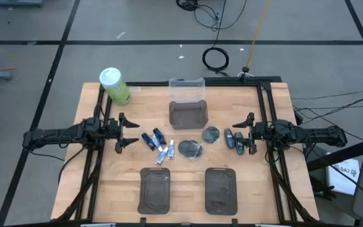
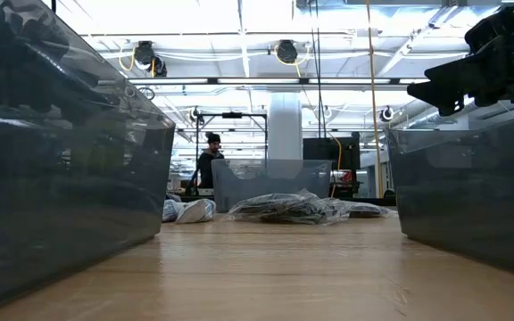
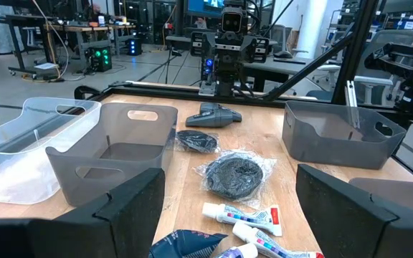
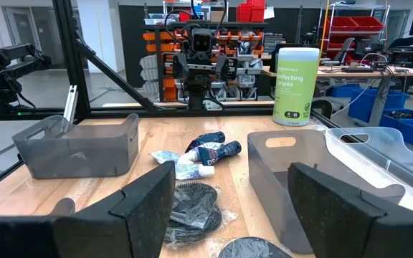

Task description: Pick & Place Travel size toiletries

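Note:
The toiletries lie on the table's middle: two dark blue mini tubes (image 1: 152,139), white-and-pale-blue mini tubes (image 1: 166,152), two round grey pots in clear wrap (image 1: 190,149) (image 1: 212,133), and small dark bottles (image 1: 233,139). My left gripper (image 1: 130,131) is open at the table's left, pointing at the blue tubes. My right gripper (image 1: 243,133) is open at the right, just beside the dark bottles. Both touch nothing. The left wrist view shows a wrapped pot (image 3: 235,174) and white tubes (image 3: 241,213); the right wrist view shows blue tubes (image 4: 212,148).
Three dark grey trays stand on the table: one at the far middle (image 1: 189,114), two at the near edge (image 1: 155,190) (image 1: 221,189). A clear bin (image 1: 186,88) sits at the far edge, a big green bottle with a white cap (image 1: 115,85) at the far left.

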Robot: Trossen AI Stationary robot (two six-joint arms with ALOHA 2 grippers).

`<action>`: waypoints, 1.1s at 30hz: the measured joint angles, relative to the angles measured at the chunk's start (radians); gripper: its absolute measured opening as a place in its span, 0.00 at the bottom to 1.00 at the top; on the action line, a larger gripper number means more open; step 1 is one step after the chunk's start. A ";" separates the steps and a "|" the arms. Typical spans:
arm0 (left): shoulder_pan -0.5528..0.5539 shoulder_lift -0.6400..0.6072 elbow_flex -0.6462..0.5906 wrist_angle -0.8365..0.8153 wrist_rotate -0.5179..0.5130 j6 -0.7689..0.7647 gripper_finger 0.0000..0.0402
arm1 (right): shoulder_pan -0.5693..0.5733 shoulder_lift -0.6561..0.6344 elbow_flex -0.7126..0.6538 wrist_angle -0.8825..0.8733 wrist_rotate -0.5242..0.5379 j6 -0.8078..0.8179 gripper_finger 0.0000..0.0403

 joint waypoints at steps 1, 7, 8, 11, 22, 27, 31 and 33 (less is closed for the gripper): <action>0.000 0.000 0.000 0.000 0.000 0.000 0.76 | 0.000 0.000 0.000 0.000 0.000 0.000 0.65; 0.000 0.000 0.000 0.000 0.000 0.000 0.76 | 0.000 0.000 0.000 0.001 0.000 -0.002 0.65; 0.000 0.000 0.000 0.000 0.000 0.000 0.76 | 0.000 0.000 0.000 0.008 0.002 -0.013 0.65; 0.000 0.000 0.000 0.000 0.000 0.000 0.76 | 0.000 0.003 0.000 0.087 -0.002 -0.045 0.65; 0.000 0.000 0.000 0.000 0.000 0.000 0.76 | 0.002 0.005 0.000 0.329 -0.079 0.391 0.65; 0.000 0.000 0.000 0.000 0.000 0.000 0.76 | 0.002 0.006 0.000 0.345 -0.103 0.408 0.65; 0.000 0.000 0.000 0.000 0.000 0.000 0.76 | 0.002 0.006 0.000 0.376 -0.101 0.365 0.65; 0.000 0.000 0.000 0.000 0.000 0.000 0.76 | 0.002 0.006 0.000 0.362 -0.109 0.359 0.65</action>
